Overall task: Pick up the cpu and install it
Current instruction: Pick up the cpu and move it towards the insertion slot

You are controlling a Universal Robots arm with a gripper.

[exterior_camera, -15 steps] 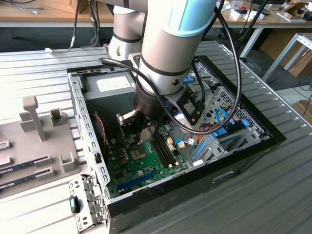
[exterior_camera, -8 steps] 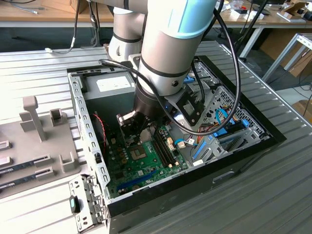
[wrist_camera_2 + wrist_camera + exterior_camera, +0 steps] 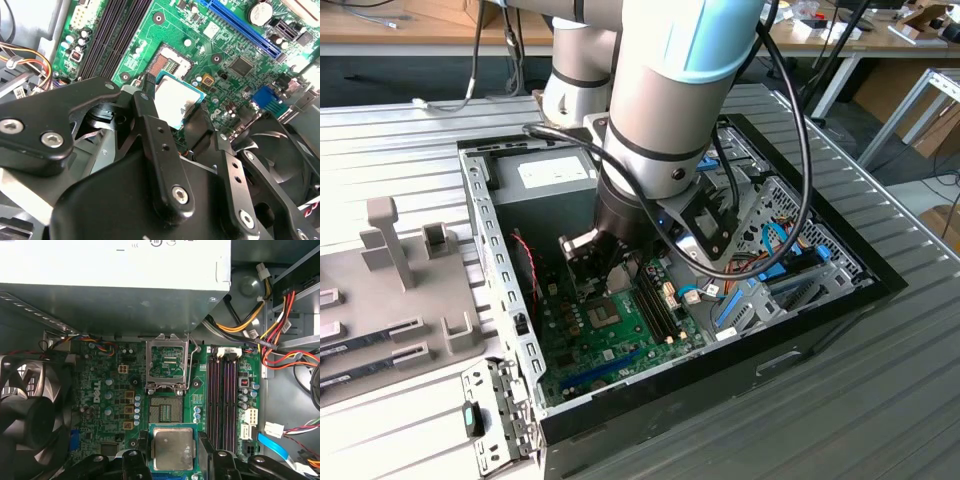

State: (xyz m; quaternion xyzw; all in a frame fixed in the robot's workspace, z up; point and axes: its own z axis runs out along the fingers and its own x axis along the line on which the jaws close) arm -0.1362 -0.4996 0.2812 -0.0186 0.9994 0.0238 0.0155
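The cpu (image 3: 172, 447) is a small silver-topped square with a thin green rim, and my gripper (image 3: 172, 454) is shut on it, one dark finger on each side. It hangs just above the green motherboard (image 3: 105, 390), close beside the empty socket (image 3: 167, 411). The socket's metal load plate (image 3: 168, 362) is flipped open. In the second wrist view the cpu (image 3: 177, 100) sits slightly tilted between the fingers (image 3: 148, 82), a little off from the socket (image 3: 170, 62). In the exterior view the gripper (image 3: 610, 268) reaches down into the open computer case (image 3: 820, 300).
A black fan (image 3: 30, 420) stands on one side of the board and the memory slots (image 3: 225, 400) on the other. The power supply box (image 3: 115, 265) and coloured cable bundles (image 3: 280, 330) crowd the case. A grey fixture tray (image 3: 390, 270) lies at the exterior view's left.
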